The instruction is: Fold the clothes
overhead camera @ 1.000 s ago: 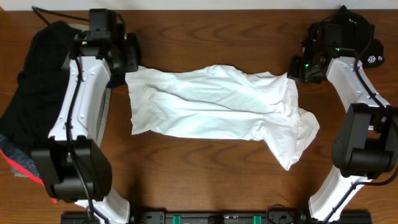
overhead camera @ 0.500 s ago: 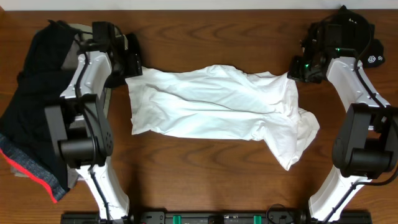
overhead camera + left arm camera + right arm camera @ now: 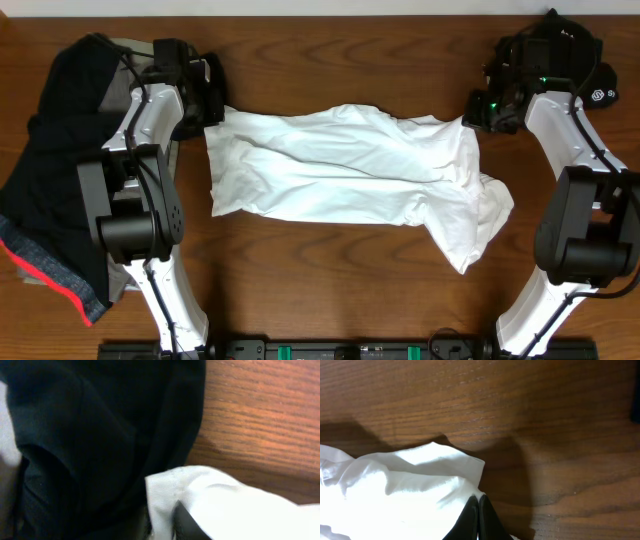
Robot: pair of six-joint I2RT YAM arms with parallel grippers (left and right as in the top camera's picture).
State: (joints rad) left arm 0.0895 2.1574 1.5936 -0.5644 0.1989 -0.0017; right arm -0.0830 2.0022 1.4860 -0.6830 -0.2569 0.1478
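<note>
The white T-shirt (image 3: 340, 165) lies spread lengthwise across the middle of the table, with a bunched tail hanging toward the front right. My left gripper (image 3: 210, 105) is at its far left corner. In the left wrist view it (image 3: 165, 525) is closing on the hemmed corner of the T-shirt (image 3: 240, 510), next to a black garment (image 3: 100, 435). My right gripper (image 3: 478, 112) is at the far right corner. The right wrist view shows it (image 3: 479, 502) shut, fingers pressed together on the edge of the T-shirt (image 3: 395, 490).
A pile of dark clothes (image 3: 50, 170) fills the left edge of the table, with a red-hemmed one (image 3: 60, 285) at its front. Bare wooden table (image 3: 330, 290) shows in front of and behind the shirt. The arm bases stand at the front left and front right.
My left arm came down to the shirt's far left corner, and its gripper nearly closed on the corner. The right arm and the shirt stayed still.
</note>
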